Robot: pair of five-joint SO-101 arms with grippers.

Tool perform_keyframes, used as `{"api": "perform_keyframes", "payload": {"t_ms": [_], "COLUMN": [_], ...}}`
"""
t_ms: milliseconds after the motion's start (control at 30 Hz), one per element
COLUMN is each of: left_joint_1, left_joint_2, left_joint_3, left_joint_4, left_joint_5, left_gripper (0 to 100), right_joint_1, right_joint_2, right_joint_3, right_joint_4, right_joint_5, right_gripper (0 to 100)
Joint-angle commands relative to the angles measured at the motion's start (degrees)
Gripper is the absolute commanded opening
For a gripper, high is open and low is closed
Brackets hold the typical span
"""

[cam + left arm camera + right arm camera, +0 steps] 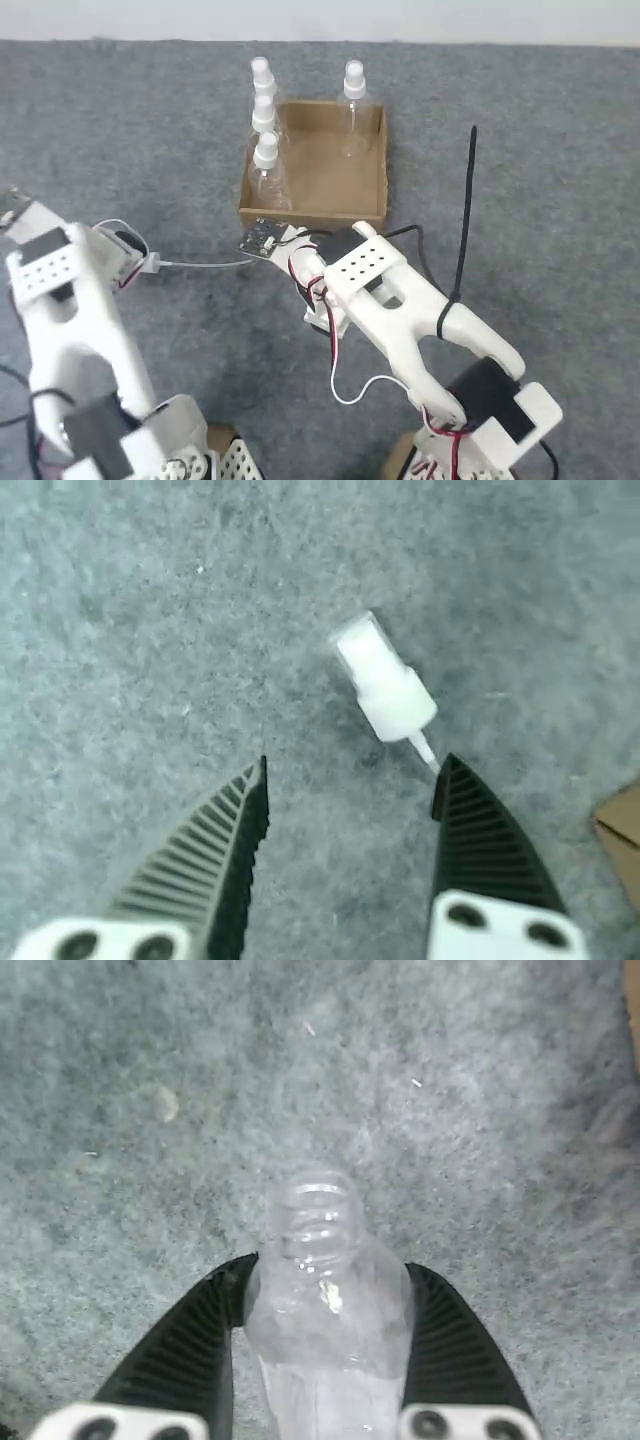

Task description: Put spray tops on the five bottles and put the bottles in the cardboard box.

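Observation:
A white spray top (385,685) lies on its side on the grey carpet, its thin dip tube running past one finger (480,820) of my left gripper (350,780), which is open just short of it. In the high view the spray top (150,264) lies beside the left arm, its tube pointing toward the cardboard box (312,213). My right gripper (330,1268) is shut on a clear bottle (325,1310) with a bare threaded neck, held low over the carpet in front of the box. Several capped bottles (267,160) stand in the box.
A thin black rod (465,210) rises to the right of the box, next to the right arm. A corner of cardboard (620,825) shows in the left wrist view. Red and white wires (335,345) hang off the right arm.

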Motion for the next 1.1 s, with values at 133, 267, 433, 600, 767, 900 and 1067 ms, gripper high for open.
{"api": "perform_keyframes", "payload": {"t_ms": [133, 267, 433, 600, 767, 900, 1067], "left_joint_1": [0.4, 1.7, 3.4, 3.2, 3.3, 3.4, 3.5], "left_joint_2": [7.9, 12.1, 18.3, 21.4, 22.0, 22.2, 22.1], "left_joint_3": [-8.5, -10.4, -12.7, -15.2, -15.2, -13.6, -11.2], "left_joint_4": [-1.3, -1.4, -3.8, -4.2, -4.6, -8.7, -12.7], "left_joint_5": [3.7, 5.1, 6.3, 7.4, 7.3, 7.2, 7.2], "left_gripper": [25, 25, 25, 25, 22, 10, 1], "right_joint_1": [0.7, 0.7, 0.6, 0.6, 0.6, 0.6, 0.6], "right_joint_2": [-3.6, -3.6, -3.6, -3.6, -3.6, -3.6, -3.6], "right_joint_3": [-0.4, -0.4, -0.4, -0.4, -0.4, -0.4, -0.4], "right_joint_4": [-0.5, -0.4, -0.4, -0.3, -0.2, -0.2, -0.1], "right_joint_5": [-0.6, -0.6, -0.6, -0.6, -0.4, -0.4, -0.4], "right_gripper": [8.0, 8.0, 8.0, 8.0, 8.0, 8.0, 8.0]}}
